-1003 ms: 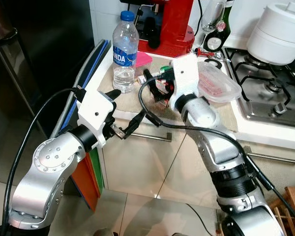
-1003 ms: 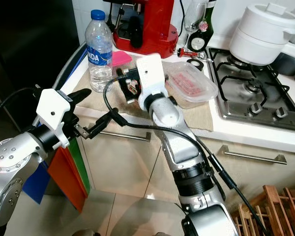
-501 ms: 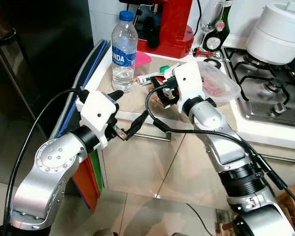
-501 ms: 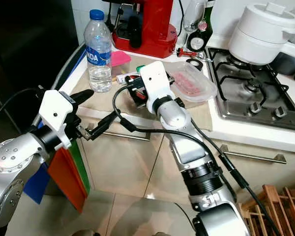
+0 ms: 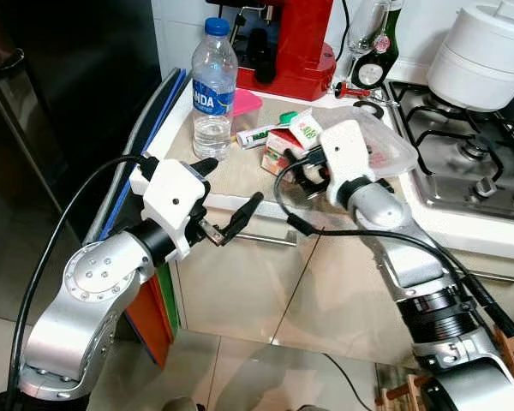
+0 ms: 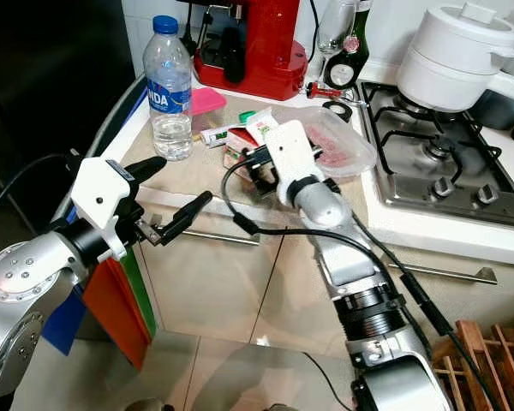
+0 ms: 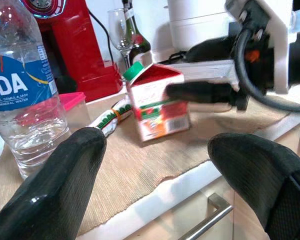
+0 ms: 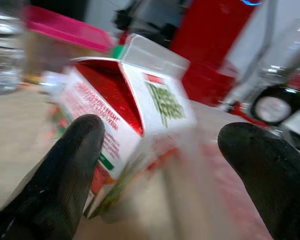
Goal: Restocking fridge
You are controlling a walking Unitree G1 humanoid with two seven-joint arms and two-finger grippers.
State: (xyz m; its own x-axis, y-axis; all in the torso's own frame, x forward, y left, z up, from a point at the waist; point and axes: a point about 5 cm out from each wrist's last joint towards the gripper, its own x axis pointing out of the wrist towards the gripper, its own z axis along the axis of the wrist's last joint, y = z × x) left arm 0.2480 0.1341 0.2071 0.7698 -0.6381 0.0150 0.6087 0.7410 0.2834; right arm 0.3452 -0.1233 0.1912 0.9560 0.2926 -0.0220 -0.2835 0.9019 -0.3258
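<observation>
One carton to grab, both grippers spread and holding nothing.

Your right gripper (image 8: 155, 165) faces the red-and-white carton (image 5: 293, 141), which stands on the counter mat (image 5: 240, 171) by the water bottle (image 5: 214, 86). It seems just short of contact. Back away, fingers open. Your left gripper (image 7: 155, 160) waits off the counter edge.

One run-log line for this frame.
right gripper open, facing juice carton on counter mat | left gripper open, idle at counter edge
</observation>
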